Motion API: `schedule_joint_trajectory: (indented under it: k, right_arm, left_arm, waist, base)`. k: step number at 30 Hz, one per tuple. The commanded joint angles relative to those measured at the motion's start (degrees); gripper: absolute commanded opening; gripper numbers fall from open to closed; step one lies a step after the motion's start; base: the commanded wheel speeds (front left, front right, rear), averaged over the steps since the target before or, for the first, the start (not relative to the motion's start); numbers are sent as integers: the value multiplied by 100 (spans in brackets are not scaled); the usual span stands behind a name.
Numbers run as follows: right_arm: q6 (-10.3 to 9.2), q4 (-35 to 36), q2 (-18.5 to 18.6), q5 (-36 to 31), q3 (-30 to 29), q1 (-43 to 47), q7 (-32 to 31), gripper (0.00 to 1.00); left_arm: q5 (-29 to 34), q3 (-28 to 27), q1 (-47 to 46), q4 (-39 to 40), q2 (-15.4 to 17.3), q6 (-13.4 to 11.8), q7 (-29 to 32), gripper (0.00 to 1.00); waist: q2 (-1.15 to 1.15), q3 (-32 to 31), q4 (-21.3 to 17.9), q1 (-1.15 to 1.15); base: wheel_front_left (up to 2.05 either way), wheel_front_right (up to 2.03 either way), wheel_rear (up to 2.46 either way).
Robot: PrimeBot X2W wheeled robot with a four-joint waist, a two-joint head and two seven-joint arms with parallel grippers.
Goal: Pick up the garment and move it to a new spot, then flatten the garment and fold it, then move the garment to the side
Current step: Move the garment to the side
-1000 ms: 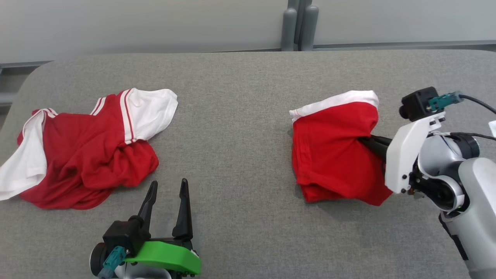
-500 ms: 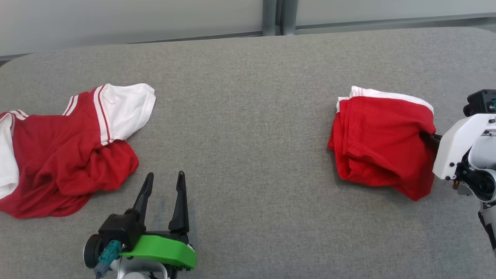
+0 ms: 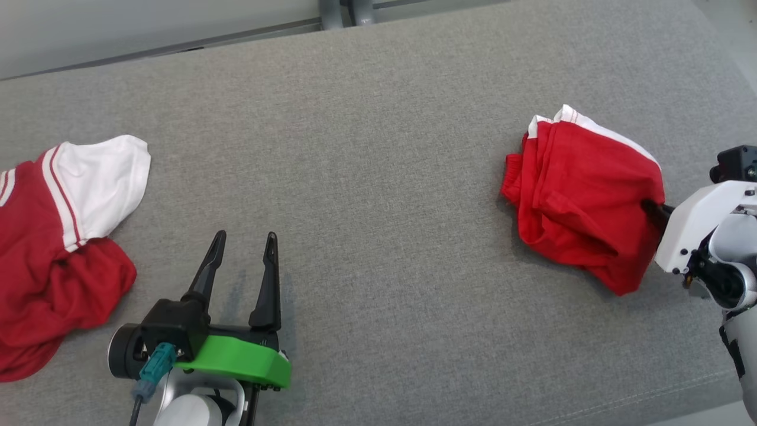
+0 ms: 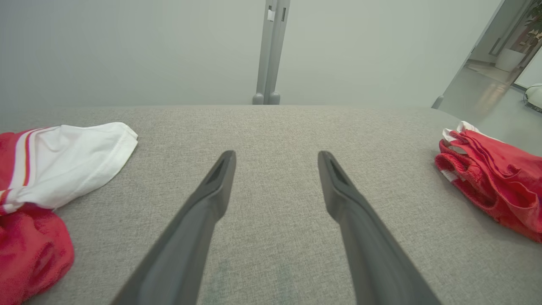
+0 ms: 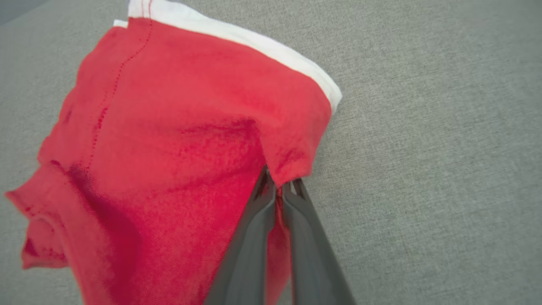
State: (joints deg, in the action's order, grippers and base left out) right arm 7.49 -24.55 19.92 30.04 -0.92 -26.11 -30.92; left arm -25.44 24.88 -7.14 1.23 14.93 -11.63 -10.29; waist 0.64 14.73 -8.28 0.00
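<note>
The garment point(image 3: 582, 195) is a folded red bundle with a white edge, resting on the grey table point(image 3: 378, 148) near its right end. My right gripper point(image 3: 649, 208) comes in from the right and is shut on the bundle's right edge. In the right wrist view the two fingers point(image 5: 254, 237) pinch red cloth point(image 5: 178, 148) between their tips. My left gripper point(image 3: 245, 238) hovers low at the front left, open, with nothing between its fingers point(image 4: 203, 212). The garment point(image 4: 495, 182) also lies at the far right of the left wrist view.
A second red and white shirt point(image 3: 53, 254) lies crumpled at the table's left end, also seen in the left wrist view point(image 4: 63, 156). The table's right edge point(image 3: 718, 405) runs close beside my right arm. A grey post point(image 3: 346, 9) stands behind the table.
The head camera has turned right, shifting the whole picture left. My right gripper has carried the folded garment further toward the table's right end, and the bundle has turned a little. The left gripper stays open.
</note>
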Motion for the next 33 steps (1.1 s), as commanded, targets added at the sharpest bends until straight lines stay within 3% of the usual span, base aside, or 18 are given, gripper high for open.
schedule_joint_trajectory:
  k: [1, 9, 19, 28, 29, 30, 31, 33]
  right_arm:
    - [1, -15, 52, -71, 11, -150, 71, 0]
    - [1, -140, 583, -588, 354, -778, 146, 0]
    - [0, -677, 1803, -1407, 937, -1586, 305, 0]
    - [0, -1398, 2066, -1756, 938, -1827, 909, 0]
    - [-1, -1500, 2044, -1816, 883, -1865, 1004, 29]
    - [-1, -1601, 2003, -1869, 840, -1883, 1078, 47]
    - [-1, -1736, 1959, -1905, 781, -1887, 1093, 100]
    - [-1, -2033, 1837, -2052, 679, -1929, 1123, 100]
  left_arm:
    - [48, -3, -107, 32, 40, -34, 13, 100]
    - [122, 83, -288, 146, 81, -1, 129, 100]
    - [219, 218, -556, 149, 64, 44, 203, 100]
    - [245, 279, -562, 133, 34, -27, 213, 100]
    - [248, 286, -562, 133, 37, -33, 220, 100]
    - [249, 293, -566, 133, 40, -36, 229, 100]
    - [250, 294, -574, 133, 45, -46, 237, 100]
    - [241, 284, -578, 128, 61, -58, 241, 100]
  waist:
    - [-64, 273, -230, 0]
    - [-64, 623, -217, 0]
    - [-64, 1003, 151, 0]
    - [-64, 1143, 311, 0]
    - [-64, 1142, 310, 0]
    - [-64, 1137, 306, 0]
    - [-64, 1128, 299, 0]
    - [-64, 1067, 253, 0]
  base:
    - [0, 0, 0]
    - [0, 0, 0]
    - [0, 0, 0]
    - [0, 0, 0]
    - [0, 0, 0]
    - [0, 0, 0]
    - [0, 0, 0]
    - [0, 0, 0]
